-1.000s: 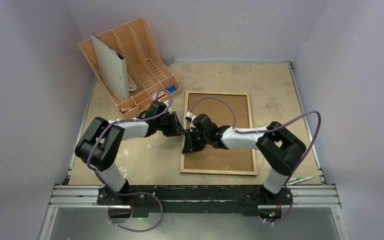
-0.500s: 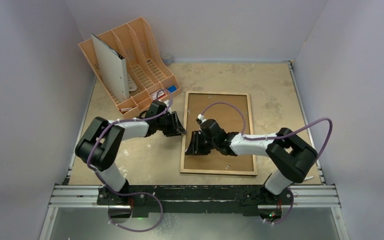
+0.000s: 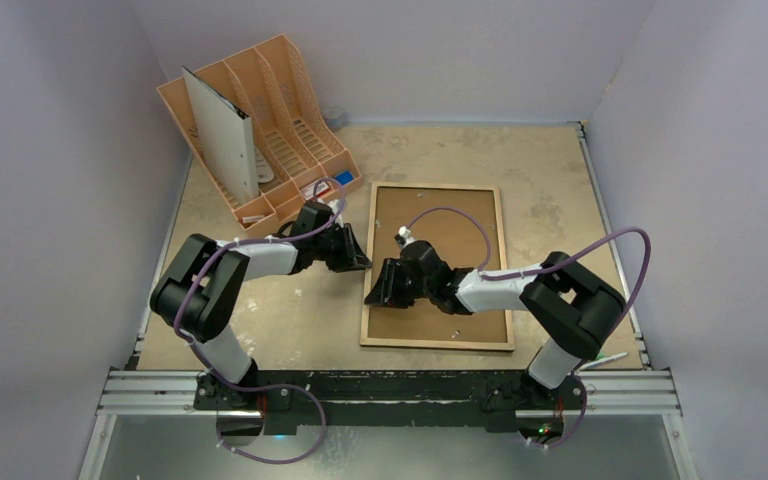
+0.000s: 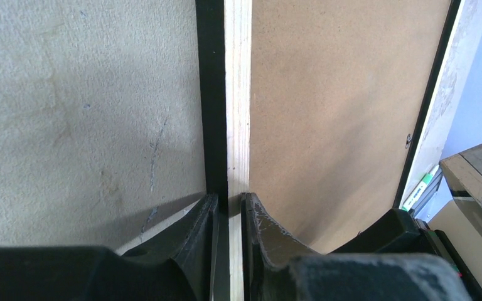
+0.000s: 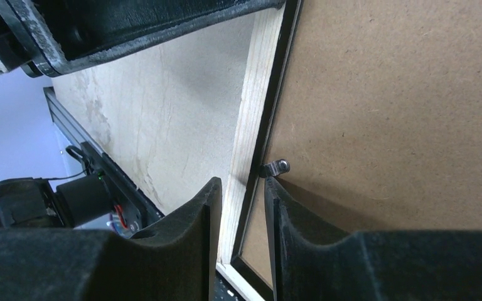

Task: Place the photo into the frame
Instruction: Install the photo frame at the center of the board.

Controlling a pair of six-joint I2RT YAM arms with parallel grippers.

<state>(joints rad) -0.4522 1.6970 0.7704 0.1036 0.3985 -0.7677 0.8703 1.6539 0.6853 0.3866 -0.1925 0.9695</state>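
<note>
The frame (image 3: pixel 501 262) lies face down on the table, light wood rim up, with the brown backing board (image 3: pixel 460 235) in it. My left gripper (image 3: pixel 363 262) is shut on the frame's left rim (image 4: pixel 238 94), one finger on each side (image 4: pixel 229 207). My right gripper (image 3: pixel 380 287) straddles the same rim (image 5: pixel 257 100) nearer the front, jaws narrowly open (image 5: pixel 243 188), the inner finger beside a small metal clip (image 5: pixel 276 167). A large white sheet (image 3: pixel 222 135), like the photo's white reverse, stands in the rack; no printed side shows.
A peach file rack (image 3: pixel 290 110) stands at the back left with small items in its front tray. Pens (image 3: pixel 600 358) lie at the front right by the table rail. Grey walls close in on both sides.
My right gripper has turned a little at the frame's left rim, but has hardly shifted. The left gripper and the frame have not moved.
</note>
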